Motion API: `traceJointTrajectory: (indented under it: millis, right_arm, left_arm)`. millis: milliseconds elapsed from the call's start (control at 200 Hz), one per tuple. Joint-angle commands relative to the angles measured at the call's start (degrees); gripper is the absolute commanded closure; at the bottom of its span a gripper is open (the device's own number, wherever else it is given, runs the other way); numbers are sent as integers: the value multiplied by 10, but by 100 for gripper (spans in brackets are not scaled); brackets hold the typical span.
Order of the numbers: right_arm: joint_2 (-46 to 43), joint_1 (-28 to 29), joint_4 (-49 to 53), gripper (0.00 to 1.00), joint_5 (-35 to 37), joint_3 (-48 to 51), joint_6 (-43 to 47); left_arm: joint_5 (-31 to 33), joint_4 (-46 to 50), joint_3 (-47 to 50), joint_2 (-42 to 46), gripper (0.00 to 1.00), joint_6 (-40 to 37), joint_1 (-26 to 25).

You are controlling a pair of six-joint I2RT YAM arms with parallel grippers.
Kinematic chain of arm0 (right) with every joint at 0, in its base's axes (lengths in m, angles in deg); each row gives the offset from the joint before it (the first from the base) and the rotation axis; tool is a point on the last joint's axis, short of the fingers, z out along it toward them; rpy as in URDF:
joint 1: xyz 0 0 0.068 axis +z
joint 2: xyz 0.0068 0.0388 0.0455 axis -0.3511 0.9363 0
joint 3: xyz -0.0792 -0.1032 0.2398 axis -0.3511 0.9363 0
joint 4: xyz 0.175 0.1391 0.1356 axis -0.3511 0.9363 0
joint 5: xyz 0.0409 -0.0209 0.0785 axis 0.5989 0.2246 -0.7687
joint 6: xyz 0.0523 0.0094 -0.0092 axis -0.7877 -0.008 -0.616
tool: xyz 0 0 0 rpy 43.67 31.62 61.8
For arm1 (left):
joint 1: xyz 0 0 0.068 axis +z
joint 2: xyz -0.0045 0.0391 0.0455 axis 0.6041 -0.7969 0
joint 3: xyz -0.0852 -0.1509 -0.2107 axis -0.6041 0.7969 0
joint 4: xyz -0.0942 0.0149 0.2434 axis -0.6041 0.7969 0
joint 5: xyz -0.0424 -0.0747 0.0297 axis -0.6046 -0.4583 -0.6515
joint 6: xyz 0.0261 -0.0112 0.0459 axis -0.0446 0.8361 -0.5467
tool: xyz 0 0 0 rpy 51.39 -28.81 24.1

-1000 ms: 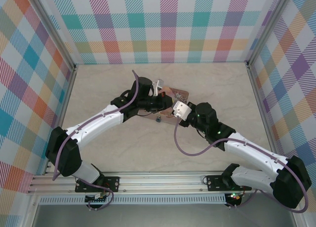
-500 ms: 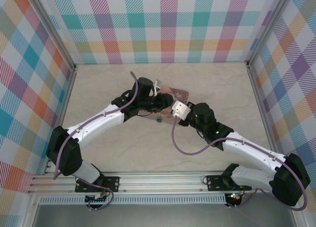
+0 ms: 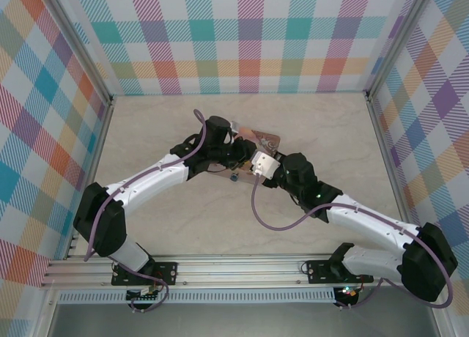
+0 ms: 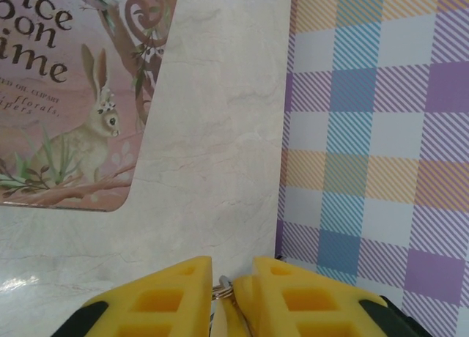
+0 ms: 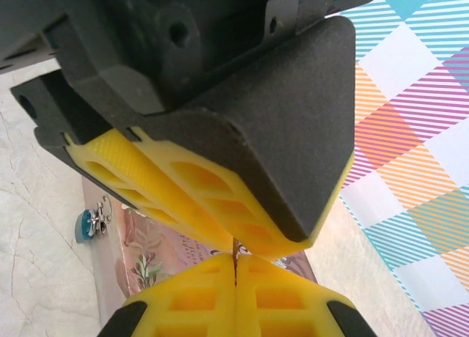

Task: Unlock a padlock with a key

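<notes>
Currently I am watching both arms meeting over the middle of the tabletop [image 3: 161,132], their wrists crowding together at the near edge of the pink illustrated tin [image 3: 265,140].

Through the right wrist camera, the right tool [image 5: 236,264] is sitting fully closed, its yellow pads pressing flat against each other. A thin dark sliver, the key [image 5: 235,247], is sticking up out of the seam between them, so I am reading that as a pinch on the key.

Through the left wrist camera, the left tool [image 4: 232,272] is holding its jaws a little apart. A small silvery ring [image 4: 223,288] is showing in the narrow gap, and I cannot tell whether the pads are gripping it or only flanking it. From the right wrist, the left tool's yellow fingers and black housing are crossing directly above the key, with the lower finger coming down right at the key's top.

The padlock [image 5: 85,226] is lying on the tabletop, apart from both tools and just beside the tin's edge. Its blue body is showing with a bit of silvery metal bunched on top. From overhead it is appearing as a blue speck on the near side of the tin, beneath the two wrists.
</notes>
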Motion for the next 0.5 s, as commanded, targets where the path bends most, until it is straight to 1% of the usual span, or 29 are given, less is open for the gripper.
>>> traceJointTrajectory:
  millis: [0, 150, 310, 455, 495]
  right_arm:
    - [5, 4, -30, 97, 7, -10, 2]
    - [11, 4, -32, 97, 20, -12, -3]
    - [10, 4, -20, 93, 19, -15, -15]
    - [-2, 3, 7, 90, 2, -17, -32]
    - [-5, 3, 14, 86, -4, -17, -36]
  left_arm:
    - [-6, -15, -6, -3, 82, 7, -9]
    - [-8, -16, -6, -2, 88, 6, -10]
    - [-6, -12, -7, 0, 100, -7, -10]
    - [7, 15, -18, 5, 100, -43, -10]
    - [10, 17, -18, 7, 100, -52, -10]
